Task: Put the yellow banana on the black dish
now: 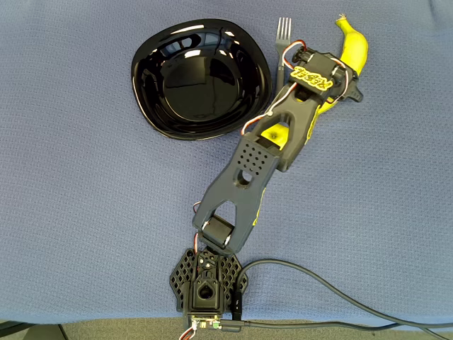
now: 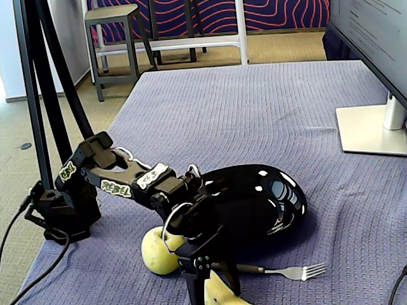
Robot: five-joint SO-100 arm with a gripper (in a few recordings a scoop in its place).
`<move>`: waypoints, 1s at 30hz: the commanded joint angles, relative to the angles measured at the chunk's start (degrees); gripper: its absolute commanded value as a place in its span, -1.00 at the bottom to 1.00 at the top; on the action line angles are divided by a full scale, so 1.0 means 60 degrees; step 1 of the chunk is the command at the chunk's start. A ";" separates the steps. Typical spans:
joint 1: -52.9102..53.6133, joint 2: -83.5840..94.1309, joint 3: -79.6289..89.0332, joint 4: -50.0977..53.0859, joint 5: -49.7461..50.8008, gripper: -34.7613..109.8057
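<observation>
In the overhead view, the black arm (image 1: pixel 244 177), riding highest above the desk (image 1: pixel 71 212), reaches from its base at the near edge up and to the right. Its wrist, lettered in yellow, covers the lower half of the yellow banana (image 1: pixel 353 48), which lies at the far right with its stem tip pointing away. The hand sits beneath the wrist housing here, so its jaws cannot be told. A grey fork (image 1: pixel 283 32) lies just left of the banana, tines far, its handle passing under the arm. The black dish (image 1: pixel 248 57) rests to the left of the fork, well clear of the banana. A patch of yellow-green apple (image 1: pixel 274 133) shows through a gap in the arm.

In the fixed view, the hand (image 2: pixel 202 279) is nearest the lens at the bottom edge, pointing down with a pale yellow end of the banana (image 2: pixel 222 293) against its fingers; whether they are clamped on it cannot be told. The apple (image 2: pixel 156 251) sits just left of the hand, the fork (image 2: pixel 292 272) to its right and the dish (image 2: pixel 267 197) behind. A monitor stand (image 2: pixel 372 130) rests at the far right.
</observation>
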 commanded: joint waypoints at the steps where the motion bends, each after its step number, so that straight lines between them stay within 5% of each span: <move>1: -0.0249 0.0322 0.0527 0.0117 -0.0161 -0.12; 13: -0.0410 0.0483 0.0850 0.0029 -0.0249 -0.17; 21: -0.0264 0.0776 0.1318 -0.0410 -0.0322 -0.52; 30: -0.0264 0.1582 0.1436 -0.0425 -0.0410 -0.52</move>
